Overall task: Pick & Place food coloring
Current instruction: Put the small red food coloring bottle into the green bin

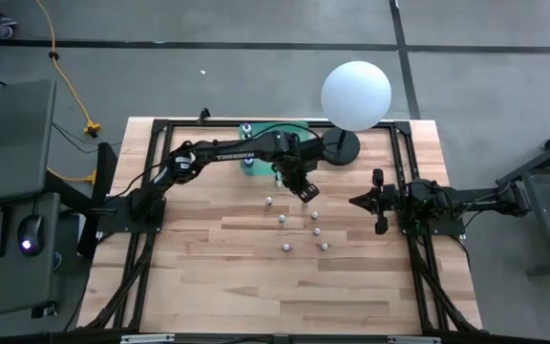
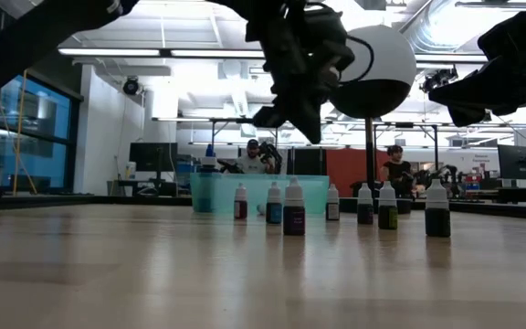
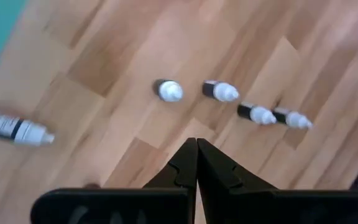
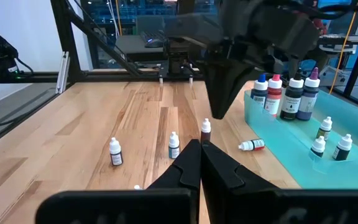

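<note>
The left gripper (image 1: 307,194) hangs above the middle of the wooden table (image 1: 208,277), its fingers (image 3: 191,163) pressed together with nothing between them; in the low view it hovers clear of the surface, above the standing bottles. The right gripper (image 1: 359,201) waits at the right side of the table, its fingers (image 4: 197,165) likewise closed and empty. Small white-capped food coloring bottles (image 1: 283,219) stand upright and scattered on the bare wood in the middle of the table, just near of the left gripper and well apart from each other; the low view shows them in a loose row (image 2: 294,208). One bottle lies on its side (image 4: 252,145) on the wood just beside the teal bin (image 4: 291,155); the bin sits at the far side of the table and holds larger bottles (image 4: 289,93) with blue, red and purple caps plus a few small ones. A big white sphere (image 1: 356,94) on a black base stands at the far side, just right of the middle; people sit in the room beyond.
</note>
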You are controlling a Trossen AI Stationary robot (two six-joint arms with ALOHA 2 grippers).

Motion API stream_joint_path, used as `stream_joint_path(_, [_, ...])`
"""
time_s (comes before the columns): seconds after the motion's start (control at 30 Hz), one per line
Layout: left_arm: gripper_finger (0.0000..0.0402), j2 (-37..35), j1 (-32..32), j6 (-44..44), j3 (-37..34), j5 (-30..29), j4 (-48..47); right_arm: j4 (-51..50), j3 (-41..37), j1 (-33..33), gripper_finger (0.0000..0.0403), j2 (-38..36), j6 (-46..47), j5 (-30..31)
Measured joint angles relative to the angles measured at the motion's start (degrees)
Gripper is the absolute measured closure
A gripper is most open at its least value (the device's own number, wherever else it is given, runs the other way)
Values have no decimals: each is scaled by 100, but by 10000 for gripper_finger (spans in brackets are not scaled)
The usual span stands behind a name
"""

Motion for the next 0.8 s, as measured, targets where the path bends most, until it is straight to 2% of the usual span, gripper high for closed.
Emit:
stream_joint_path(0.27, [399, -5, 2, -2083, -52, -1125, -288, 0, 1, 0, 402, -1, 0, 2])
stream_joint_path(0.47, [399, -5, 1, -3420, -52, -1335, -628, 0, 1, 0, 402, 0, 0, 1])
stream_joint_path(0.63, [399, -5, -40, -3749, -52, -1323, -562, 0, 0, 0, 402, 0, 2, 0])
stream_joint_path(0.8, [399, -5, -29, -3695, -52, -1452, -437, 0, 1, -1, 402, -1, 1, 1])
